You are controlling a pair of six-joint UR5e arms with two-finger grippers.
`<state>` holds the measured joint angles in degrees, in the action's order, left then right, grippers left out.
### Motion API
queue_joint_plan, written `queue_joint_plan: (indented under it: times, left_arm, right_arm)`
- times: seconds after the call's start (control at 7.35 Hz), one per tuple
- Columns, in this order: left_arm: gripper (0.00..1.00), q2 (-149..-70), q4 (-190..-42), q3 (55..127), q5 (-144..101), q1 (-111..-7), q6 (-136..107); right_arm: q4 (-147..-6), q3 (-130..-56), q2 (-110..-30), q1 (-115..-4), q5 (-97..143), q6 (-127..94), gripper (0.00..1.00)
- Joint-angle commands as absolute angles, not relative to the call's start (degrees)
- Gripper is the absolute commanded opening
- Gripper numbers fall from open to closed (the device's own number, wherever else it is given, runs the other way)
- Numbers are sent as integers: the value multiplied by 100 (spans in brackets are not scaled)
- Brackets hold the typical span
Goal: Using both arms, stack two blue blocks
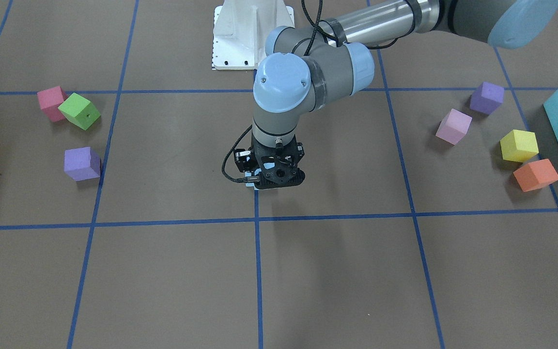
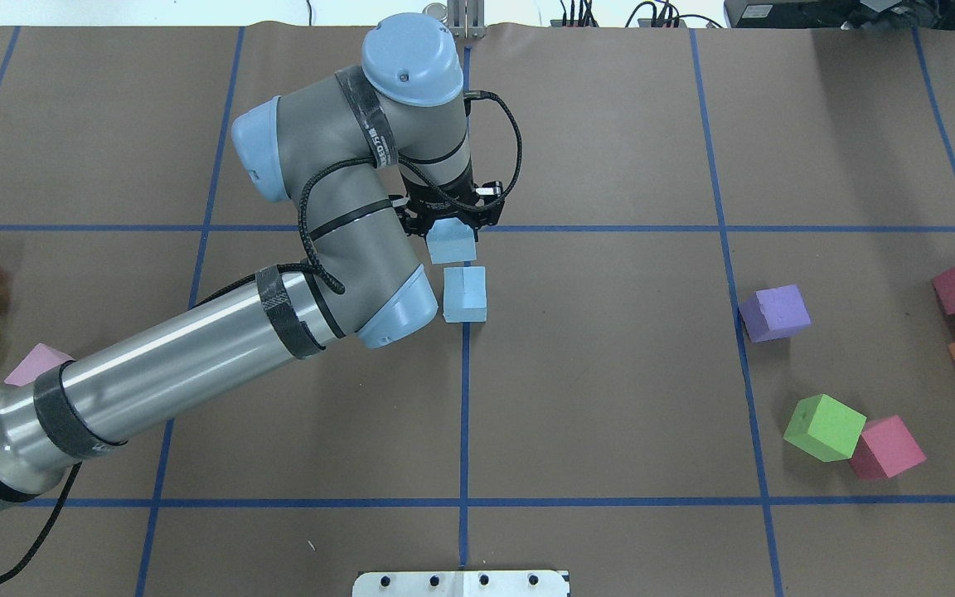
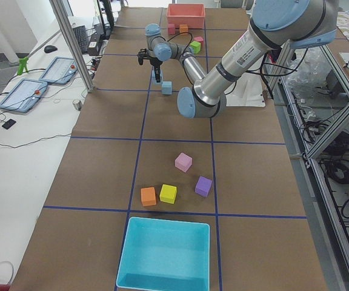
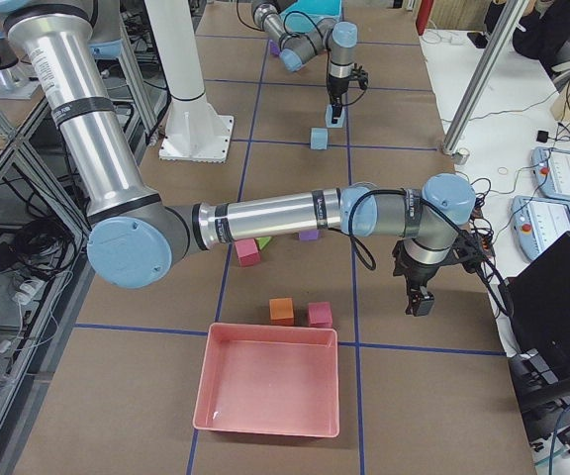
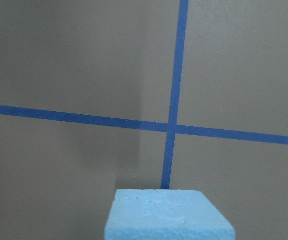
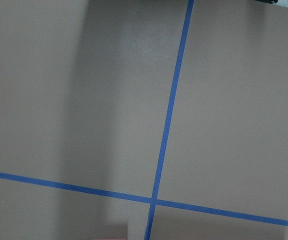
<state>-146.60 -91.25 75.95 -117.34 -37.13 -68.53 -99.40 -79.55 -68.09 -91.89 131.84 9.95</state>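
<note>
The left black two-finger gripper (image 2: 449, 225) is closed on a small pale sky-blue foam cube (image 2: 451, 245), which is pinched between its fingers. The second pale sky-blue foam cube (image 2: 465, 293) lies just beside it, on the robot's side, on the brown paper-covered table (image 2: 610, 373). The two are not stacked. The grey-and-silver left arm (image 2: 196, 365) reaches in diagonally. The right black gripper (image 4: 421, 300) hangs well apart from both cubes, and its opening cannot be told.

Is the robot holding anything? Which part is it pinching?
Yes. The left gripper pinches a blue block by two opposite sides. The right gripper holds nothing.
</note>
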Motion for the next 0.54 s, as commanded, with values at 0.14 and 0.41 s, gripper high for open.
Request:
queue_joint_plan:
  times: [0.14,0.41]
  left_arm:
    - [61,-14616,-9141,7620,-11550,-3429,-6565]
    - [62,-14555,-9114,7690,-11540,-3401,-6627]
  right_arm:
    - [-9940,-7963,-6794,-9185,13192,976,100]
    - [-9940,-7954,-6794,-9167,13184,976,100]
